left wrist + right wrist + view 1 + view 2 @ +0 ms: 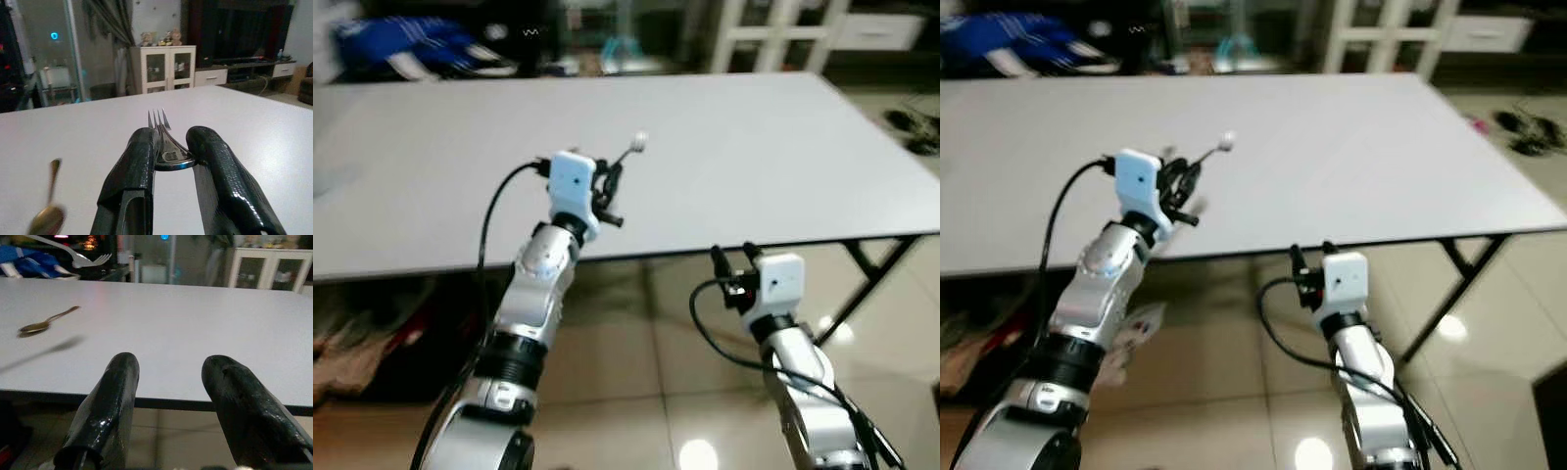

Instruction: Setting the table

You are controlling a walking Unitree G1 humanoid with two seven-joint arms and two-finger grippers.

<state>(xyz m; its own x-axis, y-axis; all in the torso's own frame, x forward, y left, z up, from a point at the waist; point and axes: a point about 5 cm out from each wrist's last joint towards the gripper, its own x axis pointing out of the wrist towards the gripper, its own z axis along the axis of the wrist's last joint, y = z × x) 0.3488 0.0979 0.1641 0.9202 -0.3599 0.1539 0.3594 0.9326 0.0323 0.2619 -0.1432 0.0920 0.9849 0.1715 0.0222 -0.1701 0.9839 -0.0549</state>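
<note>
L claw (168,161) pinching fork (164,142) over white table (754,157) near spoon (46,322); R claw (168,396) spread, no legible writing.

White table (754,147) spans upper frame. Left gripper (607,191) raised over its near edge at centre, clamping utensil (631,149). Right gripper (732,259) lower right, below table edge, over glossy floor (636,392).
</note>
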